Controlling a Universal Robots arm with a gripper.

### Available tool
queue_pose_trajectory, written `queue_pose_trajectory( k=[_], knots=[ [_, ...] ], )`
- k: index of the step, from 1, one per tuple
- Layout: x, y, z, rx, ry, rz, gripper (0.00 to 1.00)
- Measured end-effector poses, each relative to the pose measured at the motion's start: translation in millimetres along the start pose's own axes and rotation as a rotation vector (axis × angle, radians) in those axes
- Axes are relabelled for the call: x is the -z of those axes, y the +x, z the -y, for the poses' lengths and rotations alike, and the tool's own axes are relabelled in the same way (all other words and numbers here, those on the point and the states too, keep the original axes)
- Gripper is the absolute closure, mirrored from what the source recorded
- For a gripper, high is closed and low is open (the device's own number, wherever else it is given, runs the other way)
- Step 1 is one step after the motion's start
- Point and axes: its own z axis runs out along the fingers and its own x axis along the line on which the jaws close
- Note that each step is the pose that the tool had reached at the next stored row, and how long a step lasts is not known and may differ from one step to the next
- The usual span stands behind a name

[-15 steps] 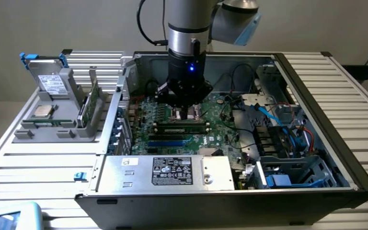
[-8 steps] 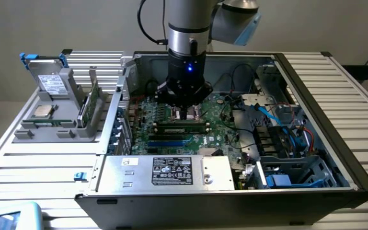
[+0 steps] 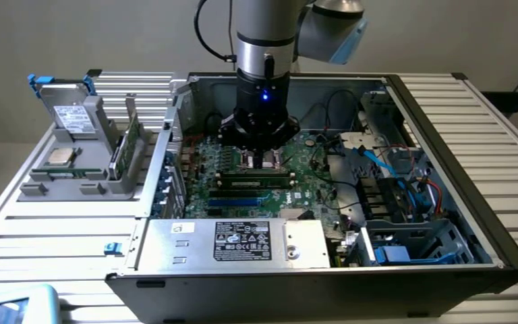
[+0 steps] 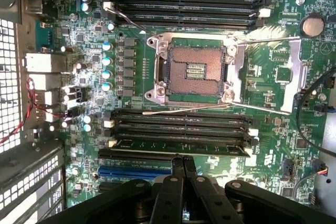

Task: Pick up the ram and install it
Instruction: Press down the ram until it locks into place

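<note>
One arm: the Universal Robots arm is reaching down into an open computer case (image 3: pixel 502 250), its gripper (image 3: pixel 264 158) hanging just above the motherboard (image 4: pixel 273 77).
Gripper: the fingers (image 4: pixel 185 167) are pressing together with nothing between them.
Ram: a green stick, the ram (image 3: pixel 257 180), is lying along a memory slot just below the gripper, between the empty processor socket (image 4: pixel 195 72) and the blue slot (image 4: pixel 134 172).
Doing it well: I judge even downward pressure along the stick is mattering most, so both ends seat.
Hard to make out: whether the ram is fully latched; the gripper's body is covering part of the lower slots.
</note>
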Motion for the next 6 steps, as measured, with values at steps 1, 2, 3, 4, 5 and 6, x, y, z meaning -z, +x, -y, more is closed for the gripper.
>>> queue_pose_trajectory(
  k=[1, 2, 3, 4, 5, 6],
  knots=[
    [0.0, 0.0, 0.0, 0.000, 0.0000, 0.0001, 0.89],
    [0.0, 0.0, 0.0, 0.000, 0.0001, 0.0001, 0.89],
    [0.0, 0.0, 0.0, 0.000, 0.0001, 0.0000, 0.89],
    [0.0, 0.0, 0.0, 0.000, 0.0001, 0.0001, 0.89],
    [0.0, 0.0, 0.0, 0.000, 0.0001, 0.0001, 0.89],
    [0.0, 0.0, 0.0, 0.000, 0.0001, 0.0001, 0.89]
  ],
)
